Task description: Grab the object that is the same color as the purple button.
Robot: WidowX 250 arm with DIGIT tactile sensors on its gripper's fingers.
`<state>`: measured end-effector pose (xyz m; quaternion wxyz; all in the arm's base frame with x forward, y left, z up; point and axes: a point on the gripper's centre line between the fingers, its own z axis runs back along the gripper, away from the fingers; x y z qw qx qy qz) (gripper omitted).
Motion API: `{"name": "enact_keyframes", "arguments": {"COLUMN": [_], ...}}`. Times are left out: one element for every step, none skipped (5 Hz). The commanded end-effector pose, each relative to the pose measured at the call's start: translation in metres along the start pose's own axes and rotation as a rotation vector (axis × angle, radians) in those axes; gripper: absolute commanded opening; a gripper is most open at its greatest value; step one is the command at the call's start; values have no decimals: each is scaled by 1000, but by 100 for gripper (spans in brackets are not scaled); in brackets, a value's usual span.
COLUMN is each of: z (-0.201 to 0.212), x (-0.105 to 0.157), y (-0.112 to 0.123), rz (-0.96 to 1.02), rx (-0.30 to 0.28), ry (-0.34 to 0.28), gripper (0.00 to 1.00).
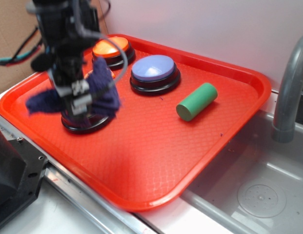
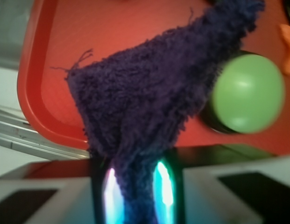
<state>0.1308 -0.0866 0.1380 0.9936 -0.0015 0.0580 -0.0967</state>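
1. Rag [image 1: 100,85] is up off the tray, pinched in the robot's gripper [image 1: 80,100]. It's dark purple-blue, fuzzy terry cloth, with floppy ends sticking out left and right of the jaws.
2. Wrist view backs that up: the jaws are pressed in on a bunched strip of the rag [image 2: 149,107], and the rest fans out wide above them. The gripper [image 2: 137,189] sits at the bottom of that shot, its fingers [image 2: 163,186] throwing a shiny glare.
3. Rag hangs right over the light-green button [image 2: 247,93], whose black base [image 1: 88,124] pokes out underneath in the exterior view.
4. Purple button [image 1: 153,69] is further back on the red tray [image 1: 156,146], pale cap on a black base, not touching the rag.
5. Orange button [image 1: 111,48] sits behind the arm, just beside the purple one.
6. Green cylinder [image 1: 196,101] lies on its side to the right of the purple button, well apart from the gripper.
7. Tray rests on the bench next to a metal sink [image 1: 253,195], with a grey faucet [image 1: 290,83] at the right edge.
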Motion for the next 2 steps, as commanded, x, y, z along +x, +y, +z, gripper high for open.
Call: {"name": "enact_keyframes", "arguments": {"z": [51,56], "x": [9,10], "y": [4,11], "rz": [133,165], "rx": [-14,-29], "ry": [-106,-143], "gripper": [0,0]}}
